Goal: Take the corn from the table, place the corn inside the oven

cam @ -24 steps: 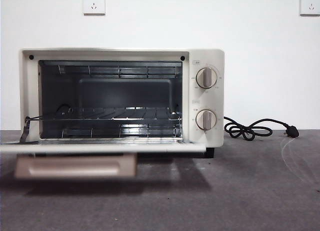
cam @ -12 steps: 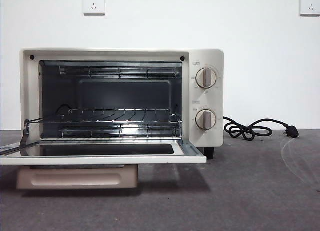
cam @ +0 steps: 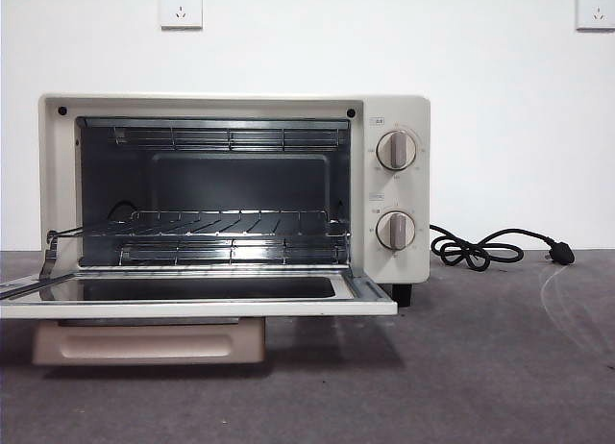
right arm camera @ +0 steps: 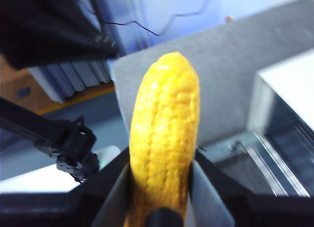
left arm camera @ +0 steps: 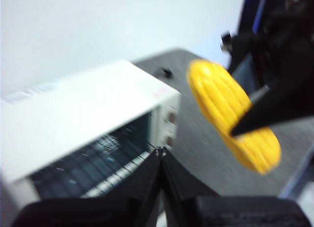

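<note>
The yellow corn (right arm camera: 164, 128) stands upright between the jaws of my right gripper (right arm camera: 162, 180), which is shut on its lower part, high in the air beside the oven (right arm camera: 284, 89). In the left wrist view the same corn (left arm camera: 221, 99) hangs blurred in that dark gripper (left arm camera: 274, 109), above the table and off the oven's knob side. My left gripper (left arm camera: 160, 153) is shut on nothing, up above the oven (left arm camera: 83, 109). The front view shows the cream oven (cam: 394, 194) with its door (cam: 192, 308) folded down flat and the wire rack (cam: 231, 223) bare. Neither arm nor the corn appears there.
A black cord with its plug (cam: 480, 247) lies on the table (cam: 480, 367) to the right of the oven. Two round knobs (cam: 397, 149) sit on the oven's right panel. Wall sockets (cam: 181, 4) are high on the white wall behind.
The oven door dropped from a blurred, edge-on position to lying flat and still, and the rack slid slightly forward. Both my grippers have moved up and across.
</note>
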Available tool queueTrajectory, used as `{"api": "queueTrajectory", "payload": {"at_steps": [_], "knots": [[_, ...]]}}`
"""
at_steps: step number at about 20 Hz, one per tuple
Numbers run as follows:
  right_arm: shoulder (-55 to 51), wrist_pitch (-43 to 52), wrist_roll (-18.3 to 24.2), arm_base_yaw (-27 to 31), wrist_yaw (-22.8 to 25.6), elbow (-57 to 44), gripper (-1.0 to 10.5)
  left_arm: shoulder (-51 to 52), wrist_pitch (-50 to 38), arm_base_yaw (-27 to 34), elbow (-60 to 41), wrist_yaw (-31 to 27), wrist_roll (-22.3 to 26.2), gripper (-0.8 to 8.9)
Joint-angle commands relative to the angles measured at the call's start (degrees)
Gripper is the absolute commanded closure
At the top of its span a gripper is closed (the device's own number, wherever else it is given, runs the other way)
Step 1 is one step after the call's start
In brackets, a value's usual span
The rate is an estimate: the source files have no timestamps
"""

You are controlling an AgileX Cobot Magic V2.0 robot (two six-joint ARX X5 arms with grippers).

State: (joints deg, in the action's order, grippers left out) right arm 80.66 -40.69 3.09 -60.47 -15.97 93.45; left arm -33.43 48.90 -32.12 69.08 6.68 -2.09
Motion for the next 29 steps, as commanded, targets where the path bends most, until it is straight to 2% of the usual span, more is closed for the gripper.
{"api": "queueTrajectory", "payload": {"at_steps": [1,4,8,12,16,19,21,23,26,29], "knots": [[2.36,1.01,4.85,-2.58,2.54,0.15,9.6,2.78,0.68,-0.17,-0.24,-4.79,-0.70,8.19],[5.73,0.96,9.33,-5.22,8.50,0.15,9.6,6.49,1.70,-0.17,-0.24,-10.43,-0.85,8.19],[13.07,1.73,13.60,-5.92,16.11,0.15,9.6,10.84,3.26,-0.17,-0.24,-17.55,-0.85,8.19],[22.16,4.24,21.46,-5.33,25.00,0.15,9.6,12.15,6.03,-0.17,-0.24,-19.10,-0.85,8.19],[27.34,7.61,25.33,-4.55,32.76,0.15,9.6,12.11,7.96,-0.17,-0.24,-20.37,-0.85,8.19],[31.91,12.70,29.35,-2.51,39.15,0.15,9.6,12.11,8.94,-0.17,-0.24,-20.79,-0.85,8.19],[33.83,16.26,30.56,-0.87,42.69,0.15,9.6,12.11,9.70,-0.17,-0.24,-22.01,-0.76,8.19],[34.69,18.73,30.60,0.96,44.50,0.15,9.6,12.11,10.29,-0.17,-0.24,-21.97,-0.72,8.19],[34.71,21.07,30.58,3.65,44.48,0.15,9.6,12.11,10.67,-0.17,-0.24,-21.97,-0.72,8.19],[34.71,21.42,32.13,6.10,42.25,0.15,9.6,12.11,10.69,-0.17,-0.24,-21.94,-0.72,8.19]]}}
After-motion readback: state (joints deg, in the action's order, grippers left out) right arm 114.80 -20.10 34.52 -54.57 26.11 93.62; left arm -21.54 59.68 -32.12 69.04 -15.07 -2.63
